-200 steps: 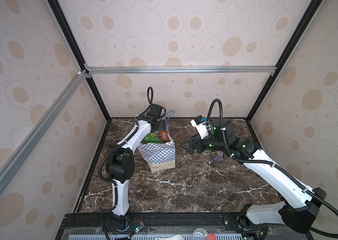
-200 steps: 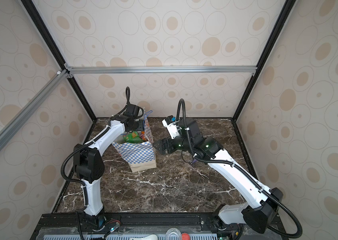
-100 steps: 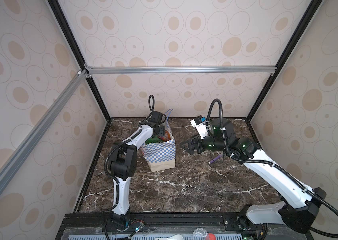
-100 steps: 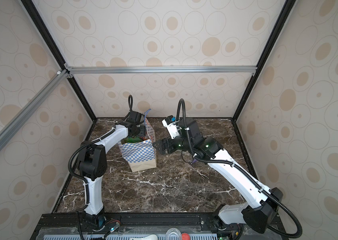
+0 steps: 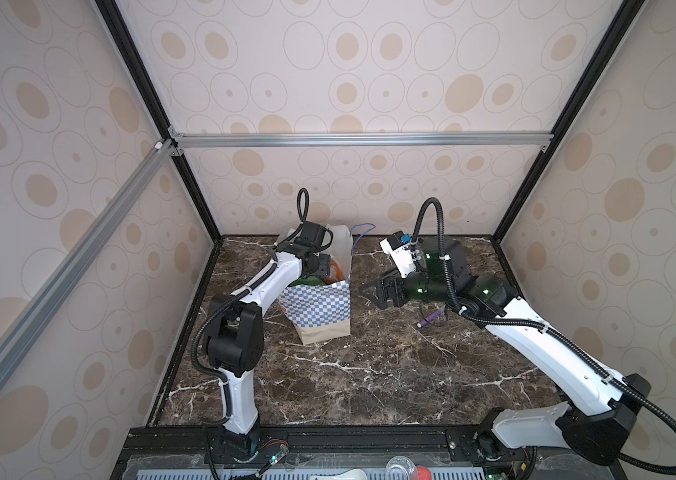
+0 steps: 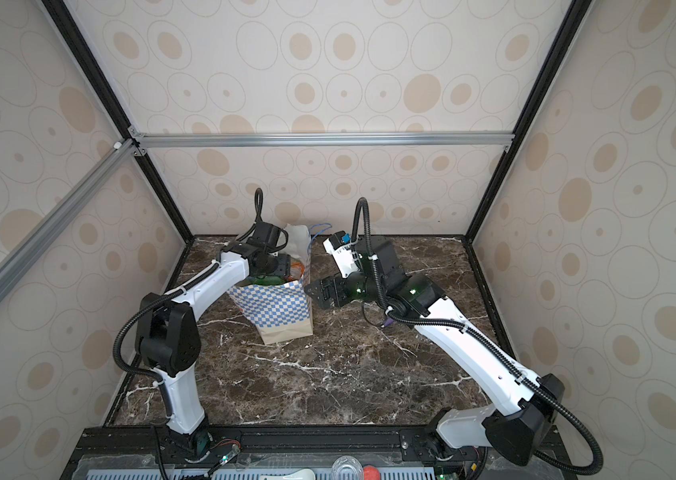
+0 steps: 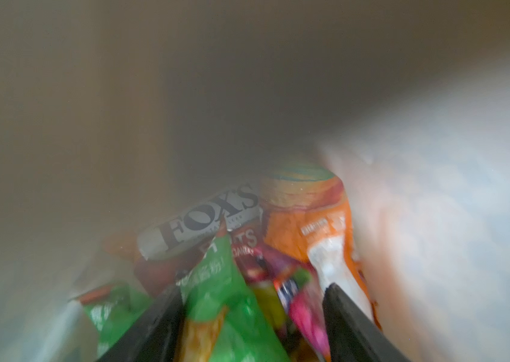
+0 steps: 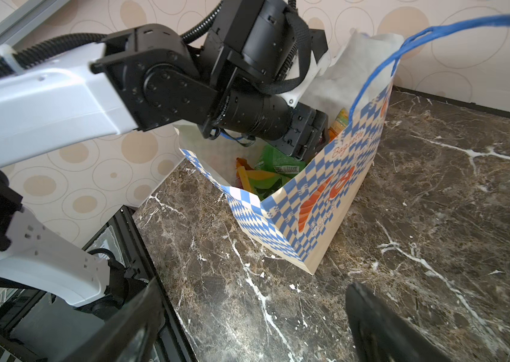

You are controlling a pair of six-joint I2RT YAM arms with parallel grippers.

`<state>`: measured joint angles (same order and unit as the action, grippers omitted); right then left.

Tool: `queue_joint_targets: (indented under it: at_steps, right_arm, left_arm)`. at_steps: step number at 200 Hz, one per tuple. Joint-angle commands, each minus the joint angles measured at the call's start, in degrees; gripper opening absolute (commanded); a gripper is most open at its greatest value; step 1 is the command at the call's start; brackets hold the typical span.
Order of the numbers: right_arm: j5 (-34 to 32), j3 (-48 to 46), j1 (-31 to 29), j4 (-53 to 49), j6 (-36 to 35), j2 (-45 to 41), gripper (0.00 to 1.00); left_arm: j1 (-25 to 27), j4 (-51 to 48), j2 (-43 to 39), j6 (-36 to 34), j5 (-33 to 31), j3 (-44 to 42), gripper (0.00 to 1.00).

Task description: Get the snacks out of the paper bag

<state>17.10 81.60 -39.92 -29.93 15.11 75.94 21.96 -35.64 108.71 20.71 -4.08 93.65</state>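
one paper bag (image 5: 319,309), one pen (image 5: 429,320) — at least five snacks (image 7: 216,282)

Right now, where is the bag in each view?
Top view: bag just left of centre, standing on the table.
Top view: left of centre, same pose.
Left wrist: seen from inside, its pale inner walls around the snacks.
Right wrist: centre, checkered side facing.
Shared landmark: orange packet inside the bag.

A purple pen (image 5: 430,320) lies on the dark marble tabletop (image 5: 369,374).
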Motion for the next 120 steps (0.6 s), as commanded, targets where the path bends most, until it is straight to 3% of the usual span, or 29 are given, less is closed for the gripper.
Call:
queue_joint_targets:
  at_steps: [1, 24, 87, 106, 120]
  right_arm:
    - [0.82, -0.14, -0.56, 1.03, 0.17, 0.00, 0.95]
    - [0.63, -0.55, -0.49, 1.04, 0.30, -0.26, 0.95]
    - [0.61, -0.57, -0.51, 0.89, 0.54, -0.36, 0.95]
    - [0.47, -0.50, -0.51, 0.59, 0.59, -0.53, 0.94]
    - [0.14, -0.74, -0.54, 0.45, 0.43, -0.83, 0.95]
  left_arm:
    - [1.24, -3.18, -2.04, 1.21, 2.17, -4.62, 0.73]
    - [1.34, -1.11, -2.28, 1.92, 2.44, -8.78, 0.77]
    - [1.34, 1.54, 4.49, 0.92, 1.32, -8.09, 0.81]
    - [1.34, 2.32, 6.89, 1.25, 0.51, -7.90, 0.74]
    - [1.34, 2.67, 7.79, 1.57, -0.34, -8.07, 0.63]
